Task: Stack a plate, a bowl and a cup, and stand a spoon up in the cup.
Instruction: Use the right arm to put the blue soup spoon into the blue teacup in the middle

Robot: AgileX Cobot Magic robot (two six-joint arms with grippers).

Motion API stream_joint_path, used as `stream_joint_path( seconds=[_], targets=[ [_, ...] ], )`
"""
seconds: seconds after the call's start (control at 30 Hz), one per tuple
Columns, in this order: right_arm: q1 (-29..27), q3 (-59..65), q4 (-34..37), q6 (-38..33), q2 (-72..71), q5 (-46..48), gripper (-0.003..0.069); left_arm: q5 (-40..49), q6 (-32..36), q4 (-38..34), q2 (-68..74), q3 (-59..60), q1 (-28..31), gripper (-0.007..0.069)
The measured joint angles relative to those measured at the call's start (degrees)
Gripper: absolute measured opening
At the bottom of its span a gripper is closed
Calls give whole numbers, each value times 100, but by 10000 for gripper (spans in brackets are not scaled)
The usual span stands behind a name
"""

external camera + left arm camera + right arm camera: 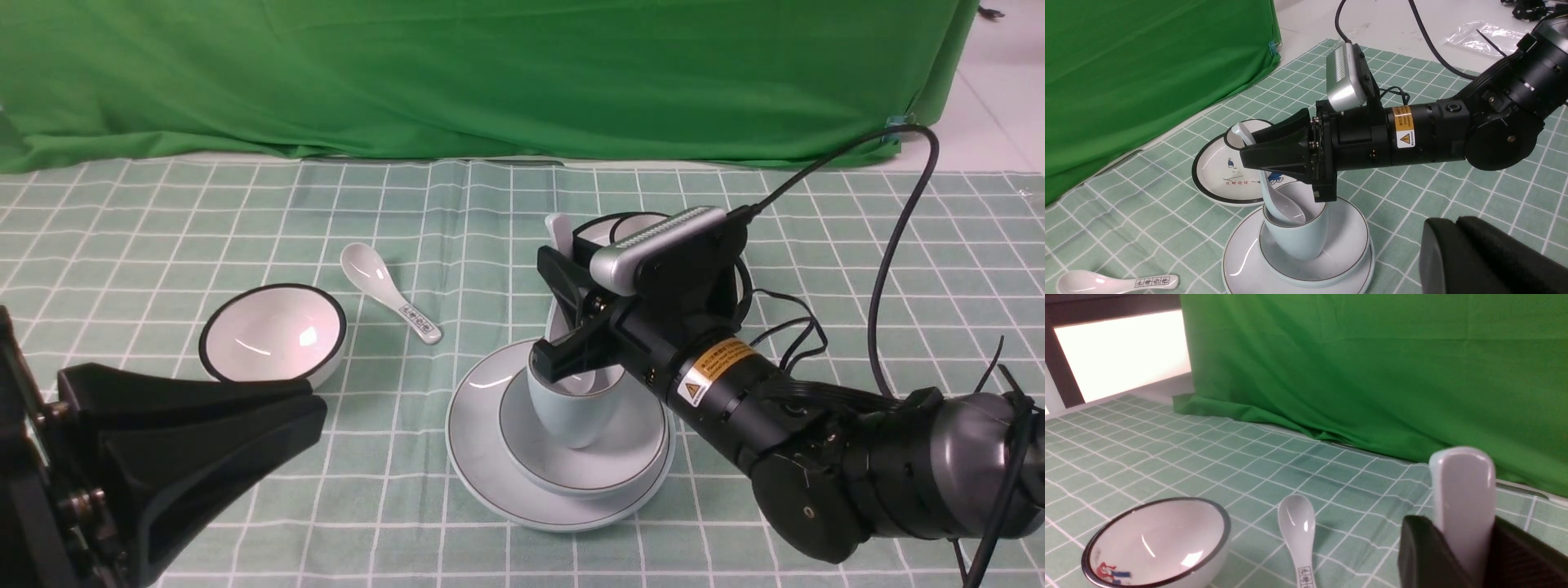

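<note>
The left gripper (310,412) hung at the left; I could not tell whether its jaws were closed. Further right, the cup (571,408) sat in the bowl (620,457) on the plate (478,457). The right gripper (563,318) clamped the handle of the spoon (558,235), with the scoop inside the cup. I think it should descend gently and release only when the scoop rests, because the cup seemed to lean. The left wrist and front views showed the scoop in the cup; the right wrist view showed just the handle between the pads (1425,555).
</note>
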Motion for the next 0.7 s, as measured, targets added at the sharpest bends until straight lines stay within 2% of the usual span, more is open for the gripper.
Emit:
stream_joint_path(
  seconds=[0.2, 0.43, 0.6, 0.7],
  targets=[
    [0, 195, 0, 0, 0, -48, 174, 0, 7, 0, 0, 0, 0, 11],
    [0, 308, 0, 0, 0, -94, 306, 0, 12, 0, 0, 0, 0, 11],
    [14, 362, -109, 52, -256, -42, 316, 0, -2, 66, 0, 0, 0, 11],
    [76, 371, -147, 64, -694, 337, 316, -9, -2, 111, -61, 6, 0, 11]
  ],
)
